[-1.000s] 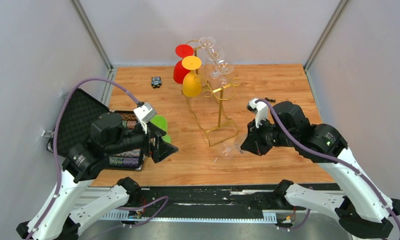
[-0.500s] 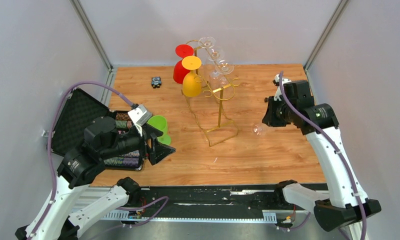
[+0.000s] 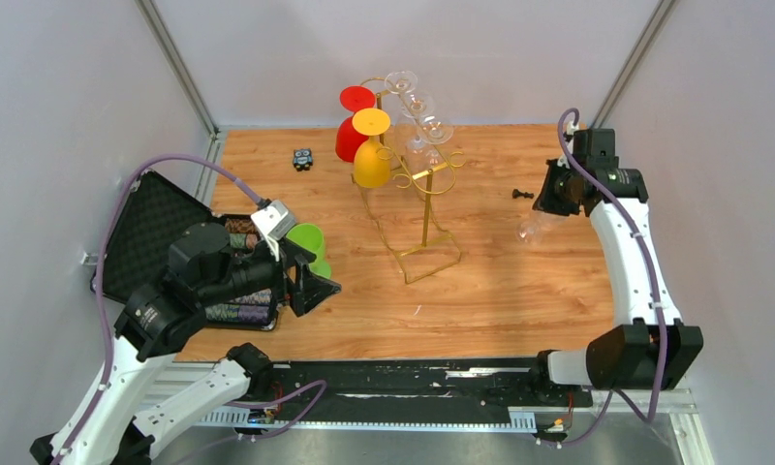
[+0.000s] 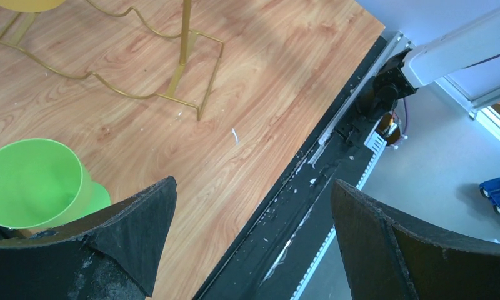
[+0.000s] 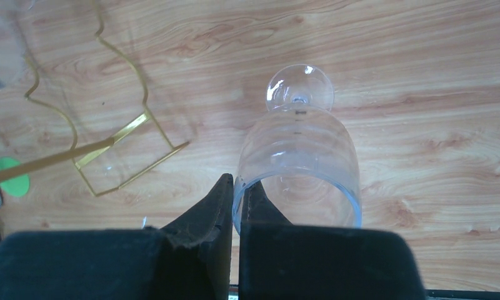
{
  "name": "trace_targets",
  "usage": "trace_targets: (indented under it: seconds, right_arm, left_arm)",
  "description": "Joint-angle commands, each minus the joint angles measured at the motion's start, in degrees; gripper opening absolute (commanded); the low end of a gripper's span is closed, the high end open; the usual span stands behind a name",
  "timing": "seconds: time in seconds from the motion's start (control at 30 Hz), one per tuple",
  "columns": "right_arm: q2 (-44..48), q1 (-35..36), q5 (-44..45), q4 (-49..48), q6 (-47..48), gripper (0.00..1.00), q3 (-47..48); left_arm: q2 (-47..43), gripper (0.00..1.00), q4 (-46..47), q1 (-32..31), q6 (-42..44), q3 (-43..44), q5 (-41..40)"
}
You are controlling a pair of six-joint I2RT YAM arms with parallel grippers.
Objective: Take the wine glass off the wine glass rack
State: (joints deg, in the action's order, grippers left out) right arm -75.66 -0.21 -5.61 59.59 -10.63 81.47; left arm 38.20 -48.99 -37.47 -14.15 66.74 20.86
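My right hand (image 5: 237,187) was pinched narrow on the rim of the clear wine glass (image 5: 300,150), with one finger inside the bowl and one outside. The glass was off the wine glass rack (image 3: 424,208) and well to its right, its bowl toward the hand and its foot pointing away over the bench (image 3: 500,291). I could not tell whether it touched the wood. A red glass (image 3: 348,140), a yellow glass (image 3: 370,165) and some clear glasses (image 3: 418,105) hung on the rack. My left hand (image 4: 252,184) was spread wide, holding nothing, near a green cup (image 4: 32,181).
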Motion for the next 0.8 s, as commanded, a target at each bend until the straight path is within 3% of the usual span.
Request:
trace_targets:
  seconds: [0.0,0.4,0.77]
  right_arm:
    - [-4.4,-2.1,2.3,-6.4,-0.4,0.0,4.2]
    - [-20.0,-7.0,-1.1,-6.8,0.6,0.0,14.6]
    - [-26.5,-8.7,-3.6,-5.1,0.5,0.0,18.7]
  left_arm:
    - [0.5,1.0,1.0,0.0,-1.4,0.8,-0.7]
    - [0.8,1.0,0.3,0.0,-4.0,0.7,-4.3]
    - [1.2,1.0,-0.3,0.0,-4.8,0.4,-4.8]
